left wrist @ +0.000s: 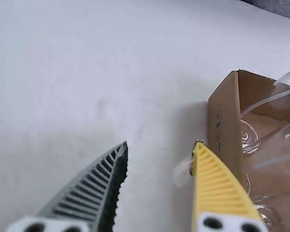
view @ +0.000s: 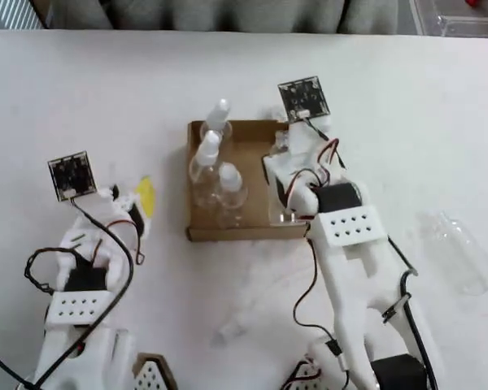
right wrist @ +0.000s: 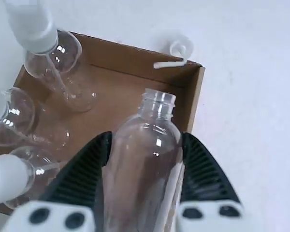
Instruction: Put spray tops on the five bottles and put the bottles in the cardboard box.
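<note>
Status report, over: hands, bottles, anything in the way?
Right hand shut on topless bottle at box. Left hand open, empty, beside box. Three capped bottles boxed. Loose spray top outside box.

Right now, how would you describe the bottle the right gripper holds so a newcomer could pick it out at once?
Find the cardboard box at the middle of the table. At its side away from the three capped bottles, the right gripper clamps one clear bottle. It has a bare, open threaded neck.
</note>
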